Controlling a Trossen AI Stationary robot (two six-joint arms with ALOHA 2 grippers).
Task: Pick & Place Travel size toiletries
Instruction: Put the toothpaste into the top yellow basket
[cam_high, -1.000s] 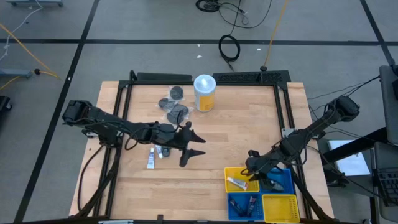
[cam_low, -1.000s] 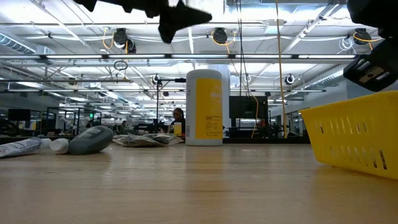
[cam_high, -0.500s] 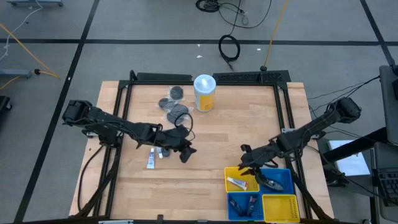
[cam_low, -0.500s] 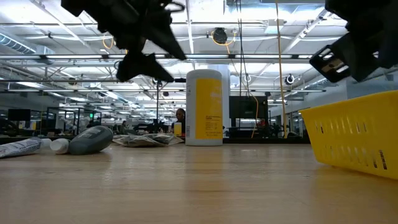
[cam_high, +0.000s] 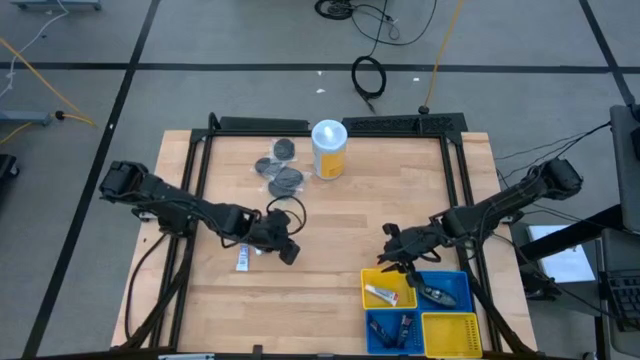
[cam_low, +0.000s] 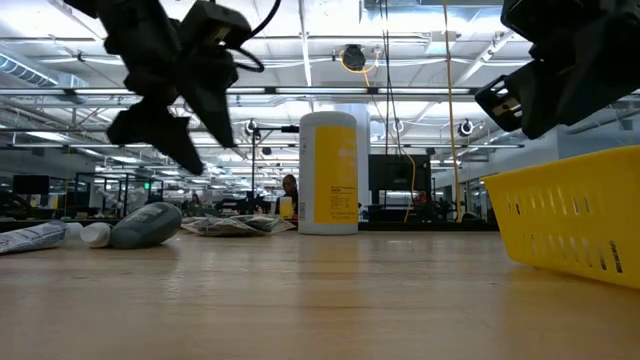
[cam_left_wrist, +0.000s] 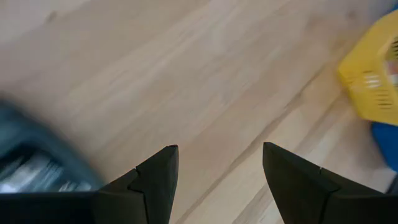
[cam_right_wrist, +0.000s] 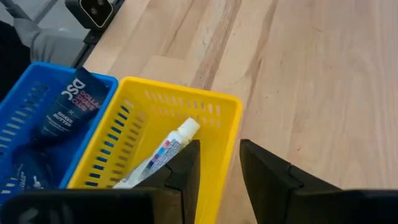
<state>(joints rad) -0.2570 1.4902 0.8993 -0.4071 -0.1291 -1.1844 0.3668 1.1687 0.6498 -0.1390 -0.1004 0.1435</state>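
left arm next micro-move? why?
Probably lower the left gripper onto the small bottle beside the white tube and close. Its fingers stand open with nothing between them, it hovers just right of those loose items, and the right gripper is empty, near the yellow basket that already holds a tube.

Robotics lab or industrial hall, taped floor (cam_high: 120, 90), loose cables (cam_high: 368, 75), ceiling trusses (cam_low: 400, 92), workstations behind.
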